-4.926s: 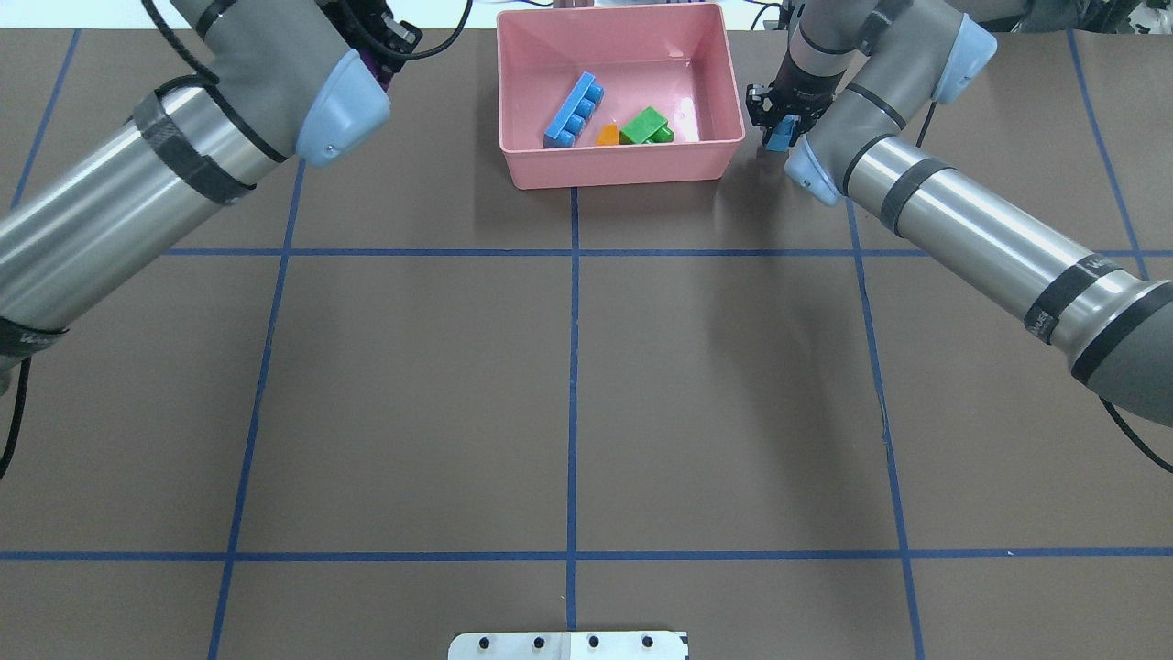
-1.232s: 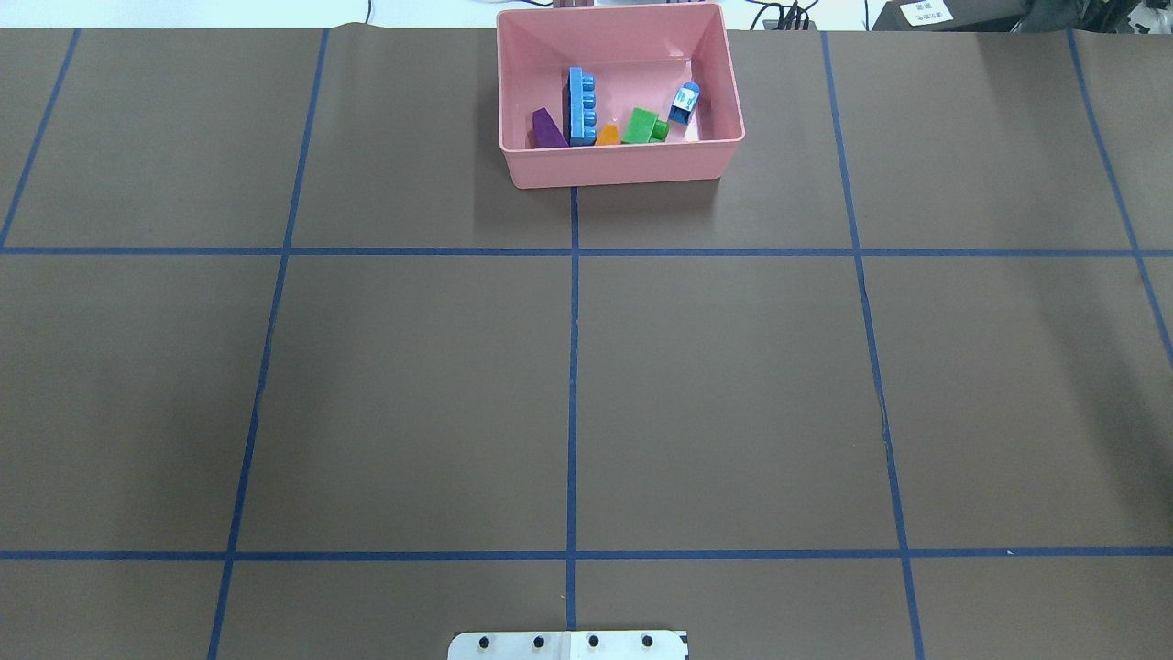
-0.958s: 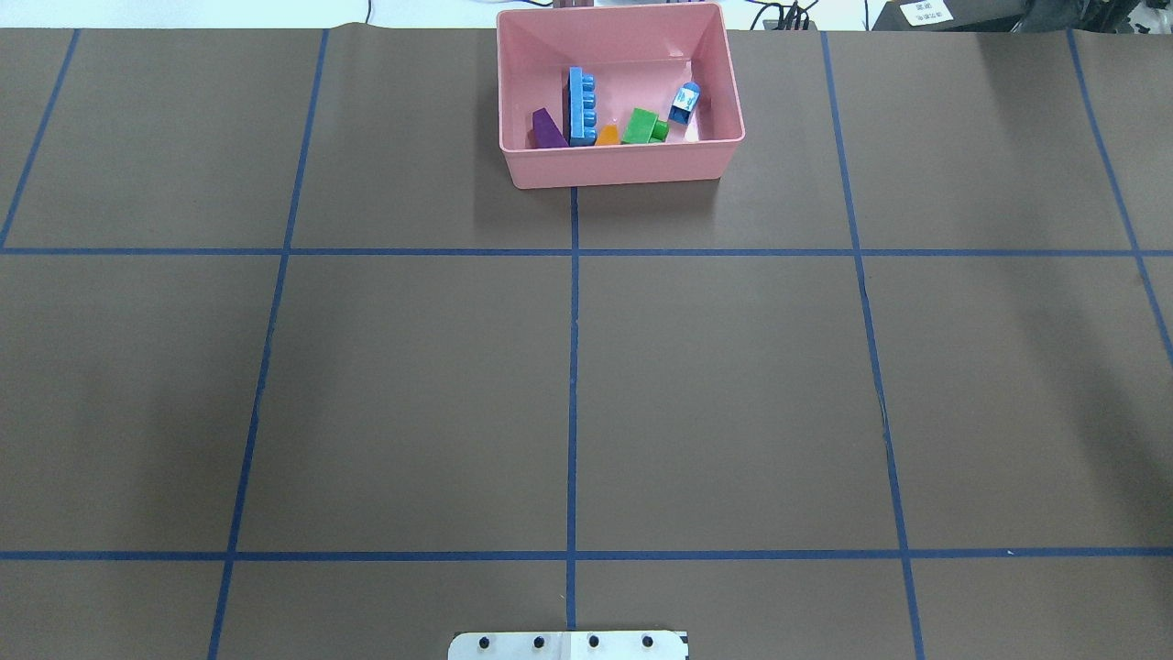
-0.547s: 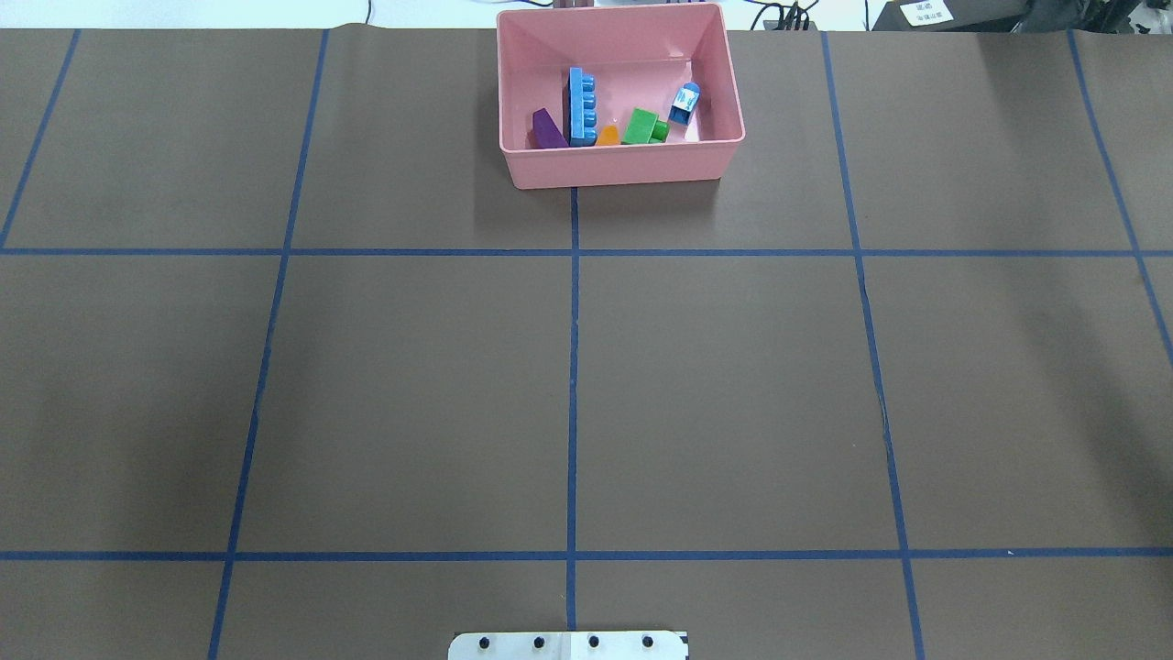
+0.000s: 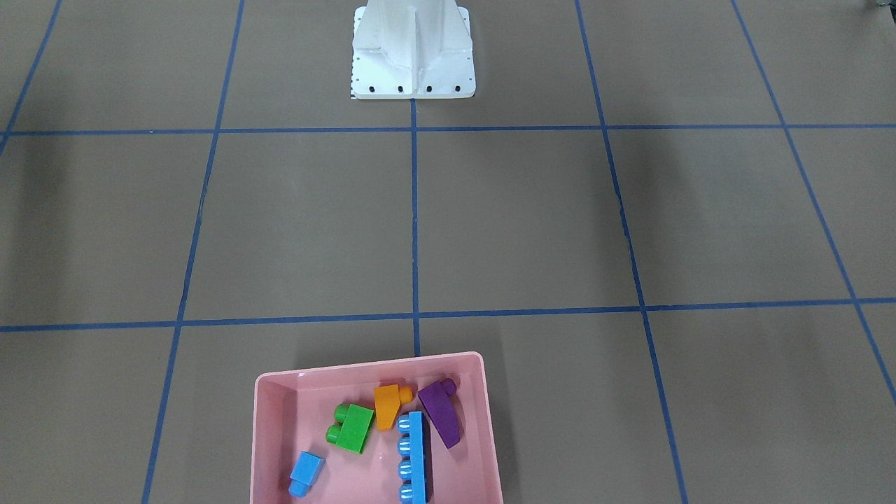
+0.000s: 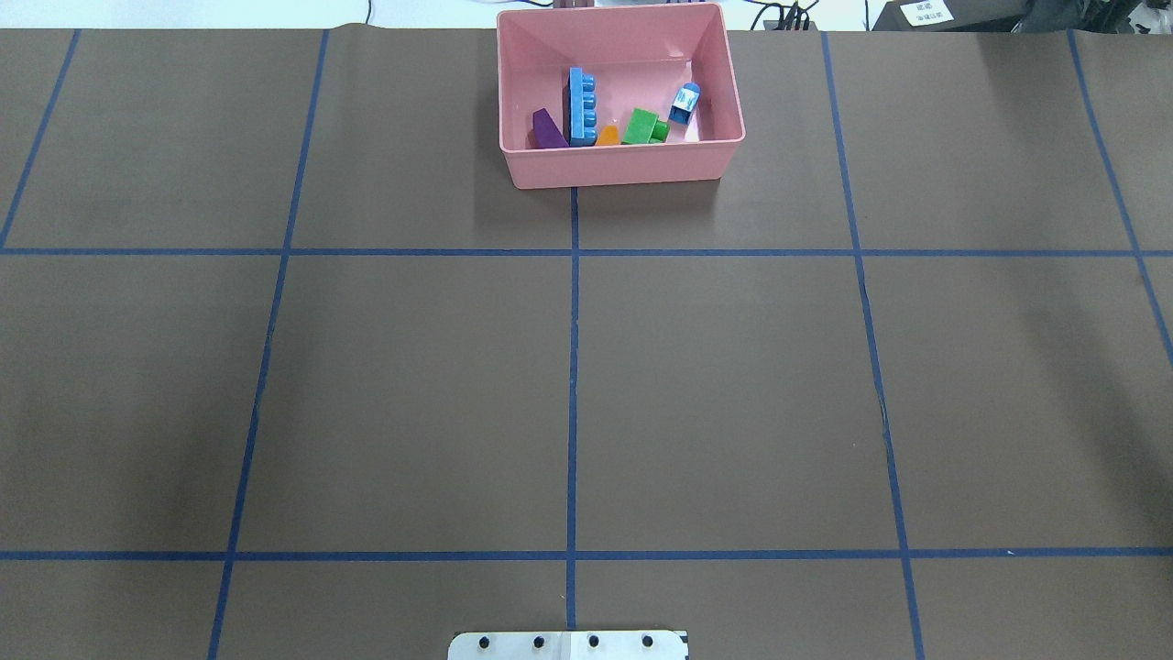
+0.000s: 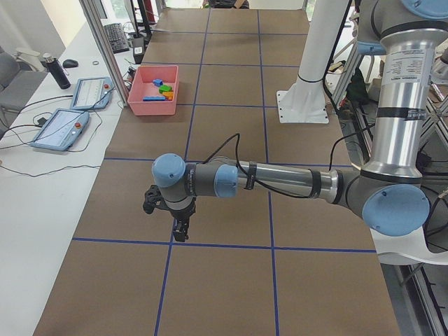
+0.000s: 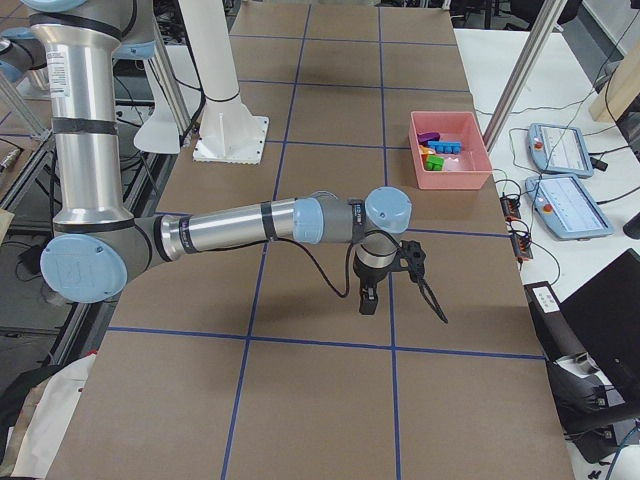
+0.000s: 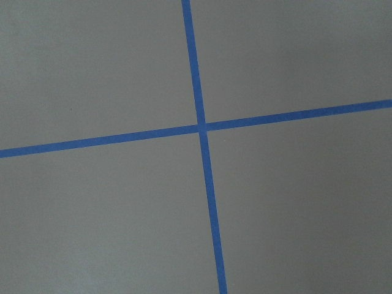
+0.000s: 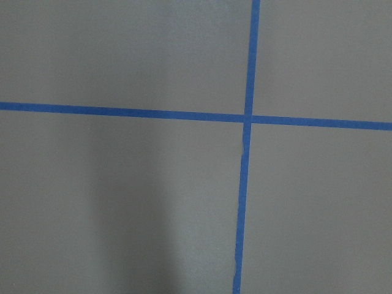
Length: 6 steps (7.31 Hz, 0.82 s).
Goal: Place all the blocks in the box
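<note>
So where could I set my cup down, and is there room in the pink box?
Every taped square between the pink box and the white robot base is bare. The box has some room: five blocks lie loosely in it, leaving parts of its floor free.

Overhead and front cameras face each other, sharing the pink box [image 6: 623, 165].

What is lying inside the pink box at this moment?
Inside the pink box are five blocks: green block, orange block, purple sloped block, long light-blue block, small blue block. The floor under them is covered, so nothing below can be checked.
</note>
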Motion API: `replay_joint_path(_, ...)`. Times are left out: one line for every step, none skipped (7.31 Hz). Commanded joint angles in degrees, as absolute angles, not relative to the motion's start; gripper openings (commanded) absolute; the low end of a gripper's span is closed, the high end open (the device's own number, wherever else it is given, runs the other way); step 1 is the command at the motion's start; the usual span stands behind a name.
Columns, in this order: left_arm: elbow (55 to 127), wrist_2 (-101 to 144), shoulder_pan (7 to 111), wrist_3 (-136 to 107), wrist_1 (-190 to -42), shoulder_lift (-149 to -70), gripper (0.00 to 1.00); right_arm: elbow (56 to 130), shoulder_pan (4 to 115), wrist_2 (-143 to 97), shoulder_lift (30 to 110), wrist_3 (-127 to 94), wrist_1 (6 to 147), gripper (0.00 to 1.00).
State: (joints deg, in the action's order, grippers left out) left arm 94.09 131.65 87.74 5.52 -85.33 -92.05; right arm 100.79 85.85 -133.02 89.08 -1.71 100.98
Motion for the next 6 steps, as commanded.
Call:
replay_joint_path(95.0, 129.9, 87.7, 5.6, -84.9, -91.7, 1.00, 101.1, 85.8, -133.1, 89.5, -1.9, 100.8, 1.00)
replay_joint_path(94.6, 129.9, 87.7, 5.7, -85.2, -90.5, 1.00, 100.9, 85.8, -133.0, 88.8, -1.8, 100.9, 1.00)
replay_joint_path(94.2, 130.1, 87.6, 5.4, -84.7, -90.9, 1.00, 101.2, 85.8, -133.1, 88.8, -1.8, 101.2, 1.00)
replay_joint_path(94.0, 130.1, 87.7, 5.4, -84.7, -90.5, 1.00, 101.2, 85.8, -133.2, 88.8, -1.8, 101.2, 1.00)
replay_joint_path(93.6, 130.2, 87.7, 5.4, -85.1, -90.4, 1.00, 101.2, 85.8, -133.6, 88.9, -1.8, 101.3, 1.00)
replay_joint_path(92.6, 130.3, 87.6, 5.4, -84.9, -90.9, 1.00, 101.2, 85.8, -133.9, 89.0, -1.8, 101.4, 1.00)
